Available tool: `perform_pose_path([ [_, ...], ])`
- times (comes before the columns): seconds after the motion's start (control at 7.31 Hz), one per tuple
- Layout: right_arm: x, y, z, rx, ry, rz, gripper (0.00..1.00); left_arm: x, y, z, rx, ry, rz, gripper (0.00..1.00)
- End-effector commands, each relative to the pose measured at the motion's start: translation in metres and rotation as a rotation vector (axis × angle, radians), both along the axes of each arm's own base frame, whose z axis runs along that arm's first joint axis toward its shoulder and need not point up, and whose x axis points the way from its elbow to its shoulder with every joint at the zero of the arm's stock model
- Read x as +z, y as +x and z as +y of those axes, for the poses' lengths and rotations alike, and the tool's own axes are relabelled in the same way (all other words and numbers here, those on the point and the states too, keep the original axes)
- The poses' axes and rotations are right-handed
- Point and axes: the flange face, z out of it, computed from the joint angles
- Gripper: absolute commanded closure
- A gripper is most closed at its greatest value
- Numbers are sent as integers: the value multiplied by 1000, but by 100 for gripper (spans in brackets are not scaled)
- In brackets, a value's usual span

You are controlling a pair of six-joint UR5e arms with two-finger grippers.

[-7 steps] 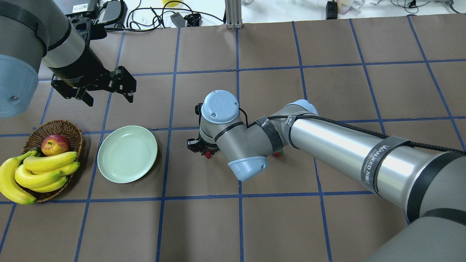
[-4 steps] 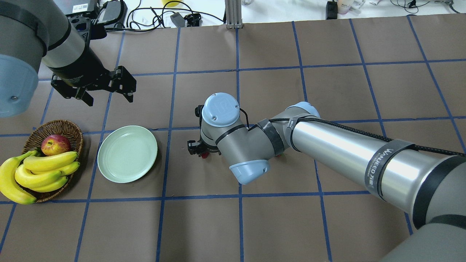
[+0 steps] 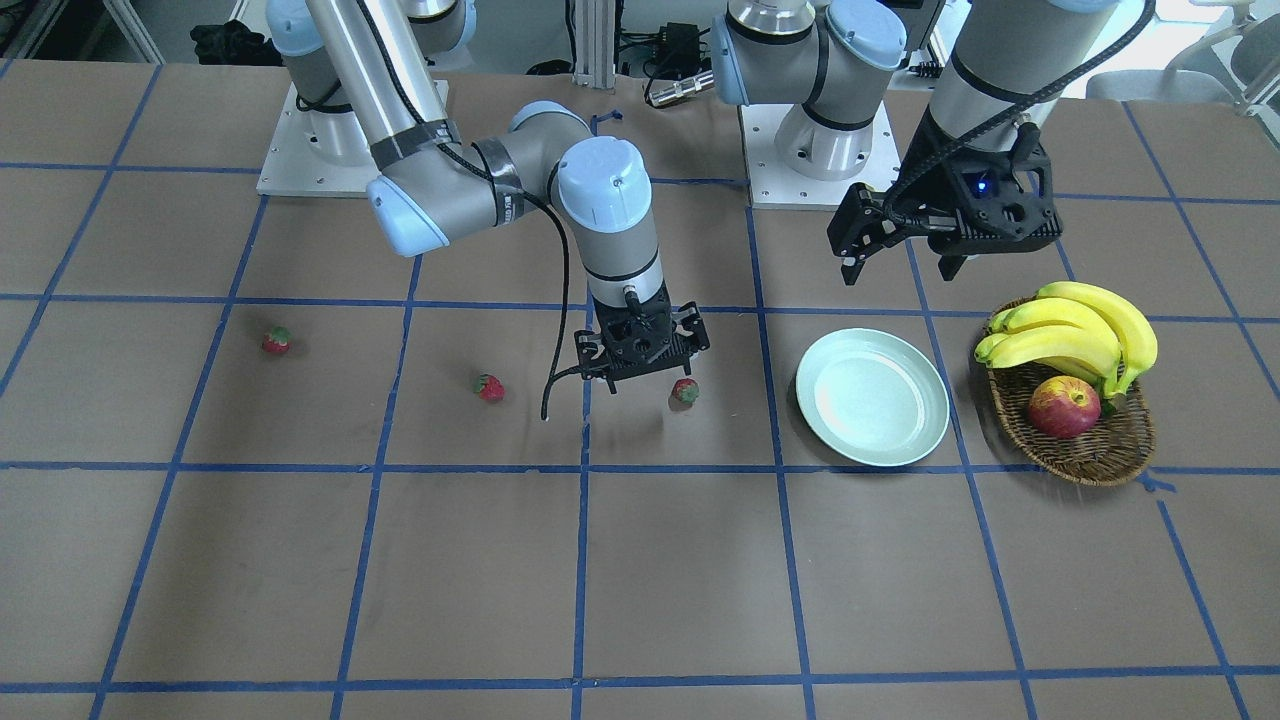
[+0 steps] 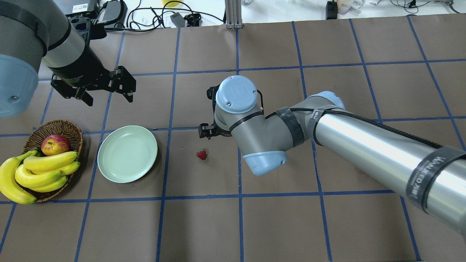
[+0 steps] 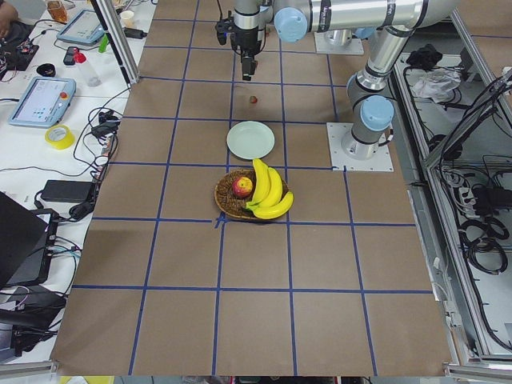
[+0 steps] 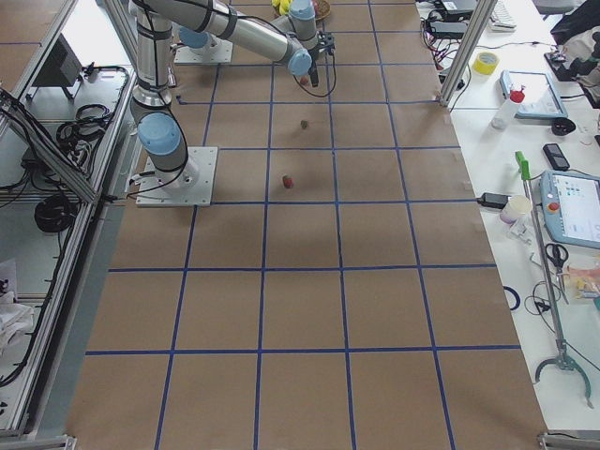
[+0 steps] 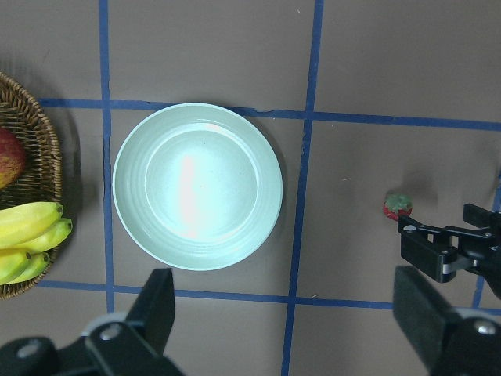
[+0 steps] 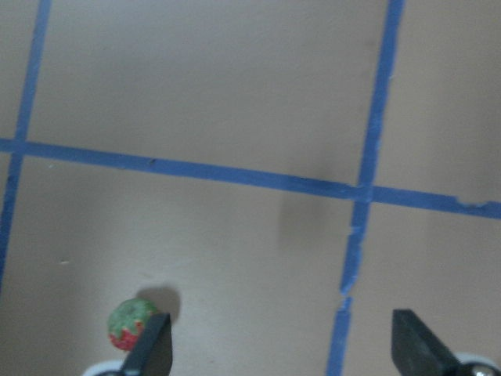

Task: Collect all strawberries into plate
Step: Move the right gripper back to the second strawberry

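The right pincer [image 3: 643, 360] is held spread and empty just above the counter [image 3: 640, 580], near the middle of its length. The nearest strawberry [image 3: 685, 390] lies on the counter just beside it. In the right wrist view it is seen outside the gap, close to one finger [image 8: 149, 348]. A second strawberry [image 3: 489, 387] and a third strawberry [image 3: 276, 340] lie further toward the counter's right end, well apart from each other. The plate [image 3: 872, 412] is bare and sits toward the left end. Beyond it is a basket [image 3: 1090, 465] holding bananas [image 3: 1075, 325] and an apple [image 3: 1064, 407]. The left pincer [image 3: 900, 262] is held spread and empty above the counter, on the robot's side of the plate.

No berry is judged to be collected yet. If a descent is made from this offset, the berry may be struck by a finger and rolled away or crushed rather than caught. Being small and rounded, it could also be squeezed out of a shallow pinch. On the carry to the plate, little room may be left by the left pincer's nearness.
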Motion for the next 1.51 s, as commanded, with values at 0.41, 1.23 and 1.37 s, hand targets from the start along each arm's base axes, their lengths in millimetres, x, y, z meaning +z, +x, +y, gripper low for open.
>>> perform_pose_path([
  [0.41,-24,-153,-32,188,163,122,0,-1,-1,-1,0,0,10,0],
  [1.23,-65,-117,15,348,178,120,0,0,-2,-1,-2,-4,13,0],
  [1.37,-69,-114,20,362,187,125,0,-1,-2,-1,-1,-2,14,0],
])
